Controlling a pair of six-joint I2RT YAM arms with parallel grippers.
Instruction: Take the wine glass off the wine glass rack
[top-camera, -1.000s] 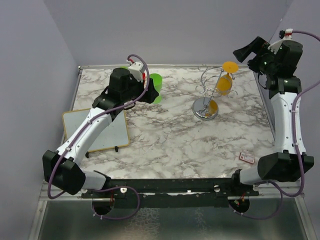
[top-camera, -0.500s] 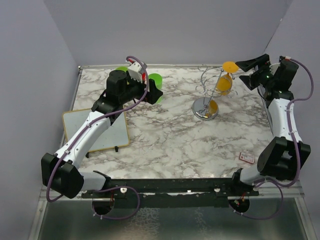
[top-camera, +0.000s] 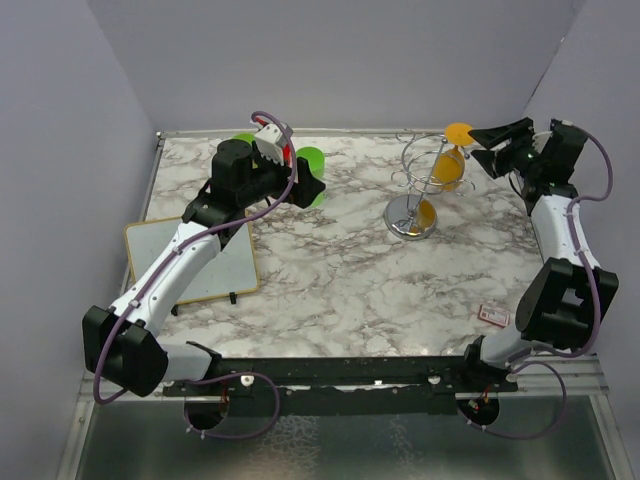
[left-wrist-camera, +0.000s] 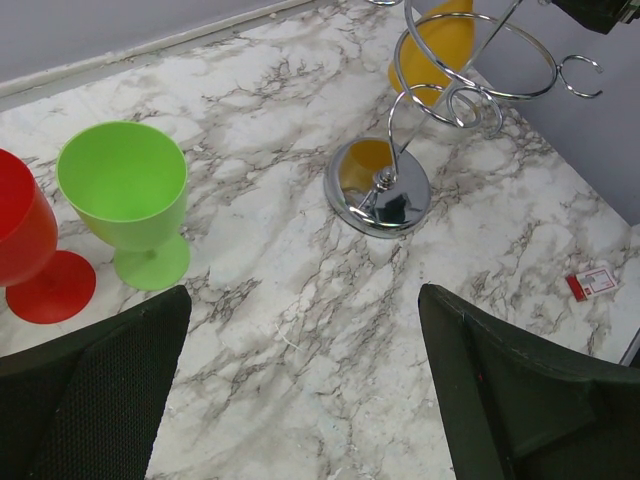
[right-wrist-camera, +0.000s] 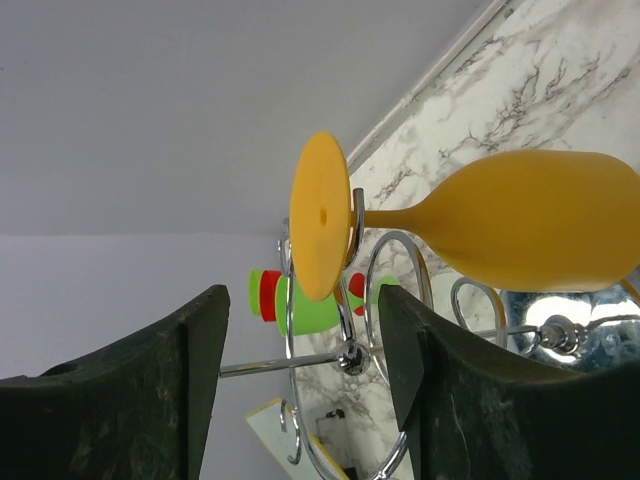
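Since a second ago the right arm is swinging down from high by the right wall toward the rack (top-camera: 400, 222). Its right gripper (top-camera: 487, 137) is now pointing left, just beside the foot of the wine glass (top-camera: 449, 168). Over the last half second it is edging only slightly nearer. The left arm is pulling its wrist back a little and then holding its place. The wine glass is not moving: it is hanging upside down from a loop of the rack, foot up and bowl down, toward the far right of the table (top-camera: 340, 290).

The right arm is reaching up along the right edge with its elbow low and its wrist bent in. In the right wrist view the right gripper (right-wrist-camera: 300, 300) is standing with its fingers (right-wrist-camera: 205, 345) apart and gripping nothing. The glass's foot (right-wrist-camera: 320, 215) is lying ahead, in line with the gap, untouched. The left arm is stretching to the far left part of the table. The left gripper (left-wrist-camera: 302, 295) is hanging wide apart and empty above the marble.

I am counting:
- two arms
- one rack
- one orange wine glass
- two green glasses (left-wrist-camera: 125, 190)
- one red glass (left-wrist-camera: 25, 240)
- one board (top-camera: 195, 262)
- one card (top-camera: 494, 316)
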